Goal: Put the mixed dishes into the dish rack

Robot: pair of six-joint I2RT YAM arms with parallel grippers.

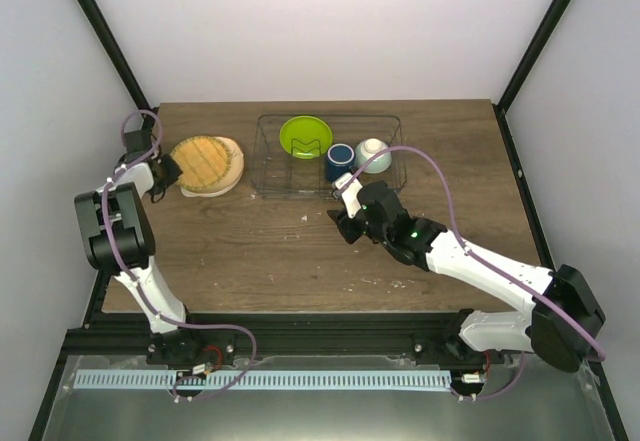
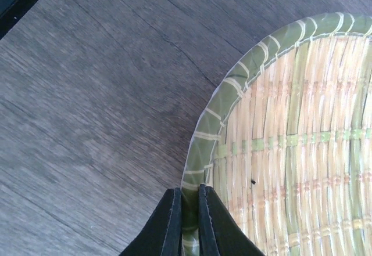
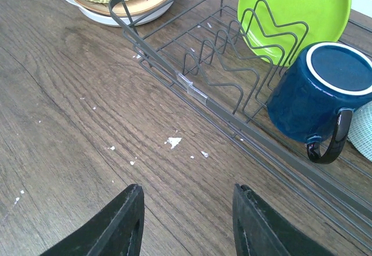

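- left fingers [image 2: 178, 209]: clenching the rim of the tan woven-look plate [image 2: 290, 151], which is lying on the beige patterned plate [image 1: 234, 161], left of the dish rack [image 1: 268, 176]
- right fingers [image 3: 129, 224]: hanging released over the surface [image 3: 70, 93], near side of the rack
- rack is holding the lime-green plate [image 1: 305, 136], dark blue mug [image 1: 339, 158] and pale mint bowl [image 1: 374, 153]

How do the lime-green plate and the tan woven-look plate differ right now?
The lime-green plate stands on edge in the dish rack; the tan woven-look plate lies flat on the beige plate outside it. The green one is plain and untouched; the woven one has a green rim pinched by the left gripper. Both are round.
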